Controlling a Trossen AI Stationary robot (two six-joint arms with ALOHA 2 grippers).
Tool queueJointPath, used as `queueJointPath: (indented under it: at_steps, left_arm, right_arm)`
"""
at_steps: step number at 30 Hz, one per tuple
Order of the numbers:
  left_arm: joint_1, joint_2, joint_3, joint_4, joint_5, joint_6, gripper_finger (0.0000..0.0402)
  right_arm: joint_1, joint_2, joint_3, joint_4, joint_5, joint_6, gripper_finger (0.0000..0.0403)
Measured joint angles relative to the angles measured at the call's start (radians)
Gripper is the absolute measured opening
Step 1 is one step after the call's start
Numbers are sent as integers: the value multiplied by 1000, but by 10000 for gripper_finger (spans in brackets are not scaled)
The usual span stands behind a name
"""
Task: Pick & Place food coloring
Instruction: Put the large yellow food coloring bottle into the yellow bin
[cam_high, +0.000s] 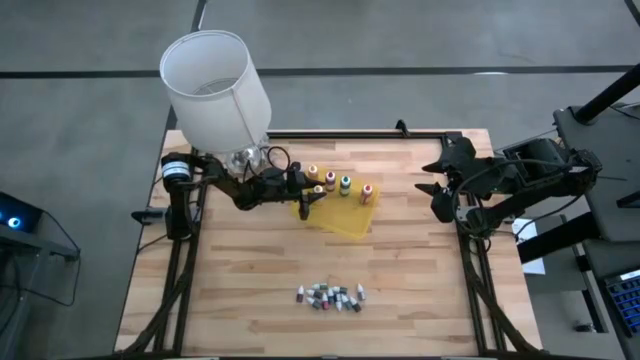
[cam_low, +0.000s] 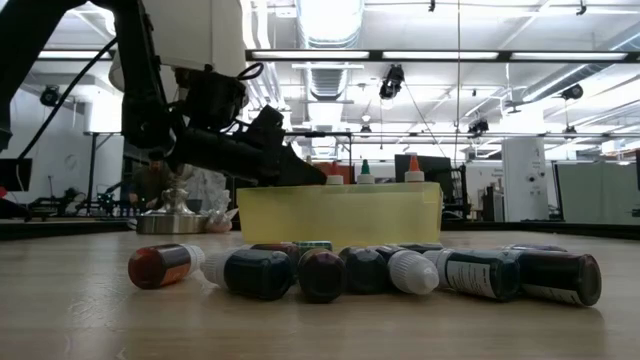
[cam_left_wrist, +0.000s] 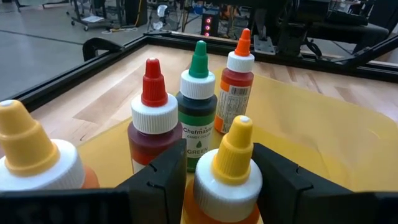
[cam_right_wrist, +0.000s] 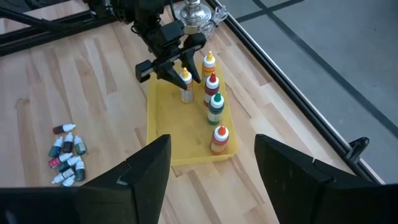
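Left wrist view: left gripper (cam_left_wrist: 219, 186) is sitting with its fingers either side of the yellow-capped bottle (cam_left_wrist: 225, 171), which is standing in the yellow tray (cam_high: 345, 222) at 12 o'clock of table centre. Whether they're pinching yet, I can't tell. Looks like the grasp step; next is a firm squeeze, then a straight lift. Bottle's long axis is vertical, tip pointing up. Right gripper (cam_right_wrist: 211, 171) is waiting part open at 3 o'clock.

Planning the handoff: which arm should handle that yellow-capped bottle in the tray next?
Left. The left gripper already straddles the yellow-capped bottle in the yellow tray; the right gripper waits open at the table's right edge.
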Motion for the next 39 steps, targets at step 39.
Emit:
queueJointPath:
  at_steps: [39]
  left_arm:
    - [-5,-2,6,-26,1,11,236]
  right_arm:
    - [0,0,0,0,2,-11,224]
